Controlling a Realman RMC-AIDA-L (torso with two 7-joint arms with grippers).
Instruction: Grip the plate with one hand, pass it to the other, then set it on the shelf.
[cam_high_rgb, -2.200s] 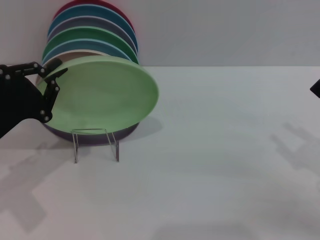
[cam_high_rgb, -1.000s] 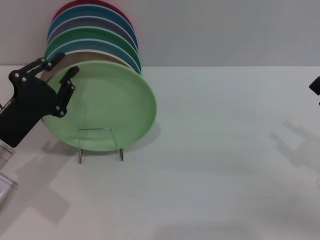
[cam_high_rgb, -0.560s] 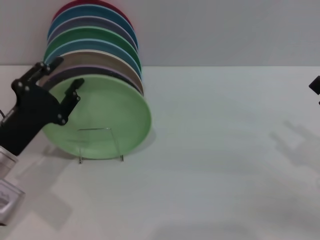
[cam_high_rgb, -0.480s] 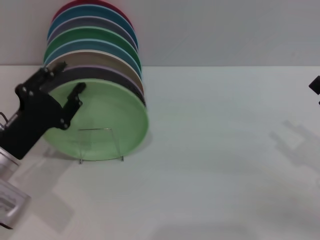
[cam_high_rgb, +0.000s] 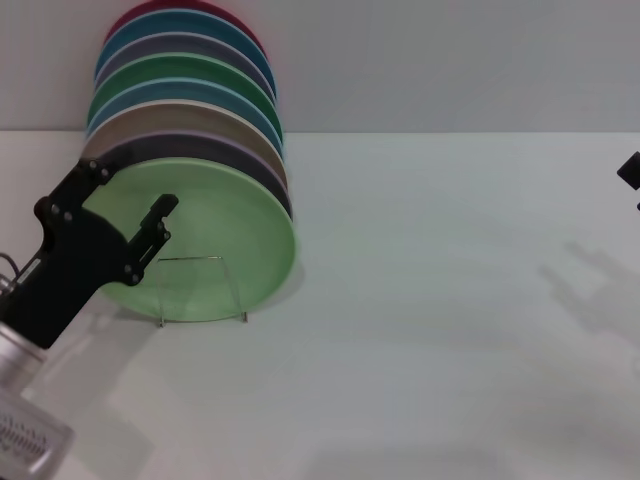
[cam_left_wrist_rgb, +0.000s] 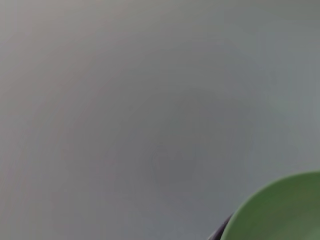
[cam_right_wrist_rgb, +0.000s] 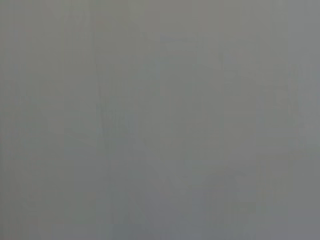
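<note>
The left pincer (cam_high_rgb: 137, 190) stood wide open, its fingers spread before the plate's (cam_high_rgb: 225, 235) left rim, gripping nothing. The plate stood upright on the shelf (cam_high_rgb: 200, 290), leaning against the other plates (cam_high_rgb: 185, 90). The right pincer (cam_high_rgb: 630, 172) barely showed at the desk's (cam_high_rgb: 430, 330) edge; its opening could not be told.

Plate stack (cam_high_rgb: 185, 95) close behind; open tabletop (cam_high_rgb: 450, 300) rightward.

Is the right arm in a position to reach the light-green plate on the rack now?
Probably not. Only a bit of the right end effector shows at the far right edge, with bare table between it and the light-green plate. Nothing blocks the way. The left end effector is at the plate.
</note>
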